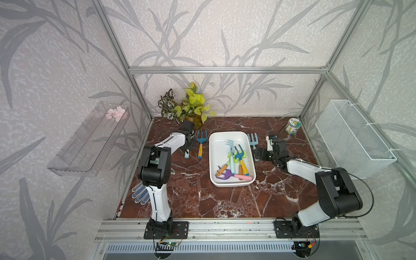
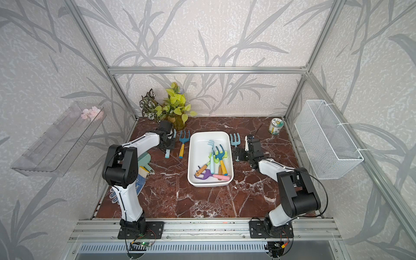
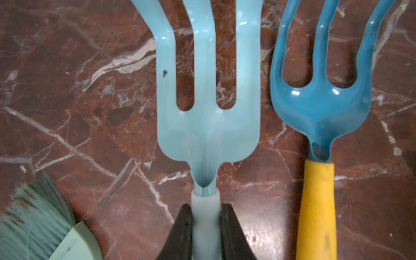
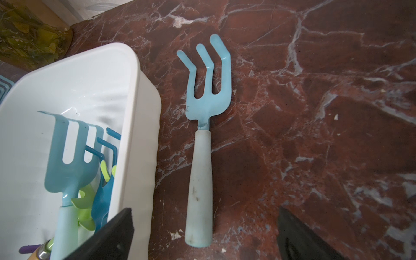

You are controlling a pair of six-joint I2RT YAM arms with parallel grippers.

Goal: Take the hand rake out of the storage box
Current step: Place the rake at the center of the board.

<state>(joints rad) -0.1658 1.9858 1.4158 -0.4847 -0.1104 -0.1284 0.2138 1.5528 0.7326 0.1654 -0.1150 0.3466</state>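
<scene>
The white storage box (image 1: 212, 157) (image 2: 190, 157) (image 4: 139, 126) sits mid-table and holds several small tools, among them a pale blue hand rake (image 1: 231, 146) (image 4: 67, 157) and a purple one (image 1: 227, 174). Left of the box, my left gripper (image 1: 188, 147) (image 3: 206, 208) is shut on the pale handle of another light blue hand rake (image 3: 207, 126), low over the marble. A third light blue rake (image 1: 253, 140) (image 4: 202, 157) lies on the table right of the box. My right gripper (image 1: 258, 155) (image 4: 206, 217) hangs open over its handle end, touching nothing.
A blue fork with a yellow handle (image 1: 200, 144) (image 3: 319, 108) lies beside the held rake. A green brush (image 3: 38, 220) (image 2: 144, 160) and a glove (image 1: 140, 193) lie at the left edge. Plants (image 1: 189, 105), a jar (image 1: 292, 126), a wire basket (image 1: 353, 139) and a clear tray (image 1: 90, 139) ring the table.
</scene>
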